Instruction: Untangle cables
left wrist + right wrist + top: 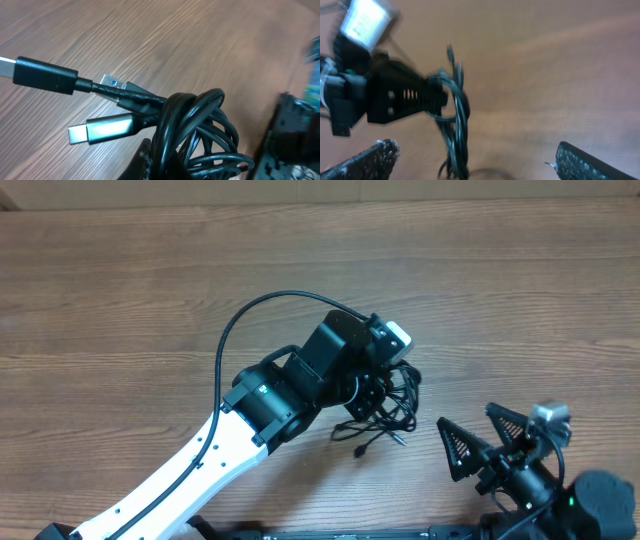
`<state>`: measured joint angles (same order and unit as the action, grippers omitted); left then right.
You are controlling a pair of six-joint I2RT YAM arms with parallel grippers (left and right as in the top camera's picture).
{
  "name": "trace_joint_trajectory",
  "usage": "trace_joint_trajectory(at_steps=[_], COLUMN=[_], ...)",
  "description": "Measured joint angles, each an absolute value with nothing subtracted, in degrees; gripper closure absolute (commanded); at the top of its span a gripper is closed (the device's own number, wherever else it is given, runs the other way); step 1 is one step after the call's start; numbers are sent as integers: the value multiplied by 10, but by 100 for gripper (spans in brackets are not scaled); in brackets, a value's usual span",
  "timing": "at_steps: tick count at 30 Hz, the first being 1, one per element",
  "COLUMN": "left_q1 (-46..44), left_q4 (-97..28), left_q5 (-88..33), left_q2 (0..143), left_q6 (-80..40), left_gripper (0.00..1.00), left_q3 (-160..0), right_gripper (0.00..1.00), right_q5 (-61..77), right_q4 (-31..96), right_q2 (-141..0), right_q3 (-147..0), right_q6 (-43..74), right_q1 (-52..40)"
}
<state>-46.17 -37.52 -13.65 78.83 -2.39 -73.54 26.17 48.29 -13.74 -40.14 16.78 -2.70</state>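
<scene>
The cables [385, 412] are a black bundle of tangled loops just right of the table's middle. My left gripper [383, 385] is shut on the top of that bundle. In the left wrist view the loops [200, 125] pass beside one dark fingertip [144, 161], and three plug ends stick out to the left: a black one [45, 75], a blue-tipped one [112, 81] and a silver one [100, 129]. My right gripper [485, 438] stands open near the front right, apart from the bundle. In its own view the cables [458, 115] hang from the left gripper [440, 97], between and beyond the right fingers [370, 161].
The wooden table [120, 290] runs bare to the left and back. The left arm's white link [190, 470] crosses the front left, with its thick black wire [235, 330] arching above it. The right arm's black wrist joints fill the front right corner.
</scene>
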Motion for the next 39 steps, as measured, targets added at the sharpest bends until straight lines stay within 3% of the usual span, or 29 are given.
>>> trace_joint_trajectory(at_steps=[7, 18, 20, 24, 30, 39], left_q1=[-462, -465, -465, -465, -465, -465], left_q4=[-366, -349, -346, -344, -311, -287], left_q5=[-219, -270, -278, -282, -286, -285], left_q2=[787, 786, 786, 786, 786, 786], left_q6=[28, 47, 47, 47, 50, 66], left_gripper=[96, 96, 96, 96, 96, 96], left_q3=[-736, -736, -736, -736, -736, -736], right_gripper=[0, 0, 12, 57, 66, 94], right_q5=[347, 375, 375, 377, 381, 384], right_q4=[583, 598, 598, 598, 597, 558], right_q2=[-253, -292, -292, -292, -292, -292], right_q3=[-468, -475, -475, -476, -476, -476], right_q6=[171, 178, 180, 179, 180, 180], right_q1=[-27, -27, -27, -27, -27, -27])
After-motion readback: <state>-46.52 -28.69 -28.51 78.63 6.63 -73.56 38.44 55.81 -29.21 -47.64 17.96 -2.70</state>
